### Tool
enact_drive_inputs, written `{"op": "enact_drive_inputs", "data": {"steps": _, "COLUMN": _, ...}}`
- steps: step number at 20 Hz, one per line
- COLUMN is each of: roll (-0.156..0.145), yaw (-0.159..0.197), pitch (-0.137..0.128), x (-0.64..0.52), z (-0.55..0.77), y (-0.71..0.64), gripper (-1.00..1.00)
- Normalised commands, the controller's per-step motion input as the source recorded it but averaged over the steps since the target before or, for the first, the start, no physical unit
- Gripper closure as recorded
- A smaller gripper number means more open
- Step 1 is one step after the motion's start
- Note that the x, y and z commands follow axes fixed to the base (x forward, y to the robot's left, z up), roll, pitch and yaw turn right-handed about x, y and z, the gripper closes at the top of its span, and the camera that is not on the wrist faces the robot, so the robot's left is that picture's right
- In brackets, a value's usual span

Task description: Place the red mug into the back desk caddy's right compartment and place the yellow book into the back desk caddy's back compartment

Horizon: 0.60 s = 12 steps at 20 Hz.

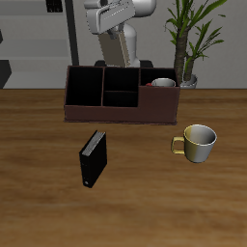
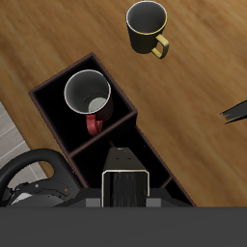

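Wooden planks make up the worktop (image 1: 39, 174) before you, with a grey wall and a potted plant (image 1: 188, 39) behind it. Your robot arm (image 1: 118, 29) stands at the back, bent over a long dark brown desk caddy (image 1: 121, 108) with a black inside split by dividers.

Look at the caddy's wide end cell, the right compartment (image 2: 58, 108): the red mug (image 2: 89, 96) stands upright inside it, its grey-white inside facing up and its red handle pointing toward the divider. In the exterior view only its pale rim (image 1: 162, 84) and a bit of its red handle show above the caddy wall.

Your end effector (image 2: 125, 186) hangs above the caddy's neighbouring cells. A thin upright object with a pale edge, seemingly the yellow book (image 2: 125, 174), sits right under the end effector, but you cannot tell from these views whether the fingers are clamped on it or apart, since the wrist housing covers them.

On the open worktop, a yellowish-cream mug (image 1: 198, 142) stands upright nearer the front edge, well apart from the caddy, its handle toward the black book (image 1: 93, 158). That black book stands upright in front of the caddy, also clear of it.
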Motion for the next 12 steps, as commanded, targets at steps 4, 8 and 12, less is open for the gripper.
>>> {"op": "enact_drive_inputs", "data": {"steps": 4, "roll": 0.021, "yaw": 0.19, "pitch": 0.048, "x": -0.02, "z": -0.23, "y": 0.1, "gripper": 1.0}}
{"op": "enact_drive_inputs", "data": {"steps": 8, "roll": -0.004, "yaw": 0.176, "pitch": -0.012, "x": -0.01, "z": -0.1, "y": -0.04, "gripper": 1.0}}
{"op": "enact_drive_inputs", "data": {"steps": 12, "roll": -0.008, "yaw": 0.21, "pitch": -0.061, "x": -0.05, "z": -0.07, "y": 0.01, "gripper": 1.0}}
